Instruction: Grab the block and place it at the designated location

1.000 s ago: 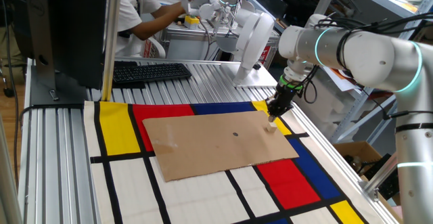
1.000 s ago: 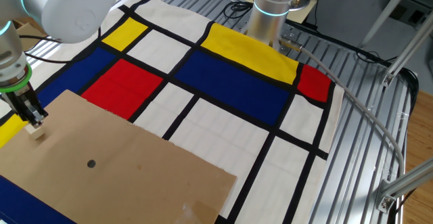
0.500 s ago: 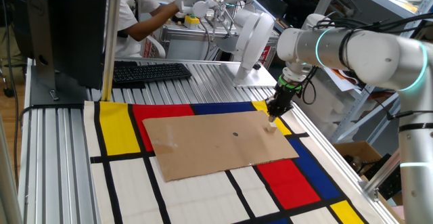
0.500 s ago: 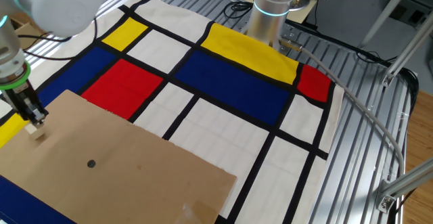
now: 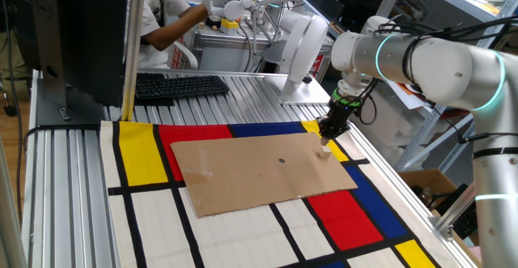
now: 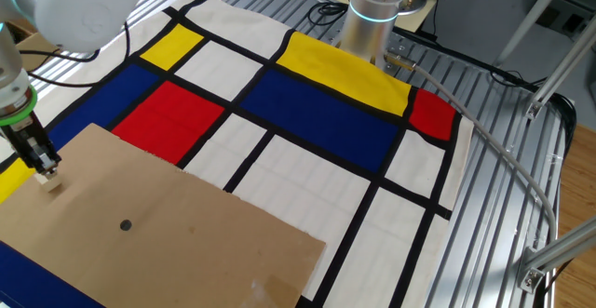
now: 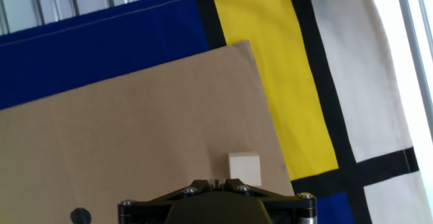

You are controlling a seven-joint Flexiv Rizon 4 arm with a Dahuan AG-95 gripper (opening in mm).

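The block (image 7: 244,168) is a tiny pale tan cube. It lies on the brown cardboard sheet (image 7: 135,143) close to the sheet's right edge. It also shows in one fixed view (image 5: 326,153) and in the other fixed view (image 6: 53,184). My gripper (image 7: 218,182) hangs just above the block, a little to one side of it, with its jaws together and nothing between them. In the fixed views its tip (image 5: 325,141) (image 6: 46,167) is just over the cube and not around it.
A small dark dot mark (image 6: 125,224) is on the cardboard, away from the block. The sheet lies on a cloth of red, yellow, blue and white panels (image 6: 317,103). A keyboard (image 5: 180,85) is on the table and a person is behind it.
My gripper has shifted very slightly beside the block. The block has stayed where it was on the cardboard.
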